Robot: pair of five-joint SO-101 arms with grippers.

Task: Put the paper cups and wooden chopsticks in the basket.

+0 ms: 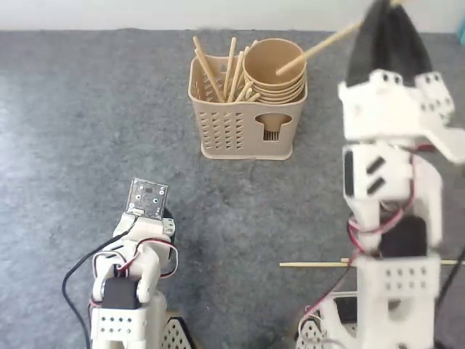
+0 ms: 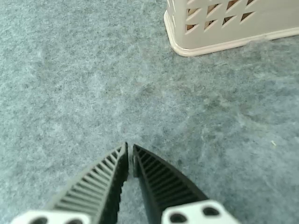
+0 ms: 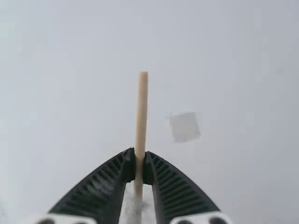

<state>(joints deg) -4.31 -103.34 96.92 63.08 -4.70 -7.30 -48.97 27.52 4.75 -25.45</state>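
1. The right gripper [image 3: 138,161] was clamped on a chopstick [image 1: 320,48]. It pinched the stick partway along, so a good stretch poked out past the tips in the right wrist view.
2. What mattered most was the slant. In the high view the chopstick ran from the gripper, up past the far right of the basket [image 1: 240,134], down and left. Its low end only overlapped the top one of the cups [image 1: 261,58] stacked in the right compartment in that view, with the stick held high above them. So in that view the basket lay straight along the stick's own axis from the gripper.
3. My guess is that letting go down at that cup would've dropped it into the cup rather than in with the other sticks [image 1: 218,73] in the left compartment. Either way it'd be in the basket, though it might lean out over the rim.
4. The left gripper [image 2: 130,156] was closed on nothing and hung low over the carpet [image 2: 70,84], with a corner of the basket ahead of it.
5. Two loose chopsticks [image 1: 312,265] lay flat on the carpet by the right arm's base, partly hidden under that arm. Their long axes ran side to side.
6. The right arm was clearly the nearer one, and the left was well apart from it. I reckon the jaws would have to close across that side-to-side line.
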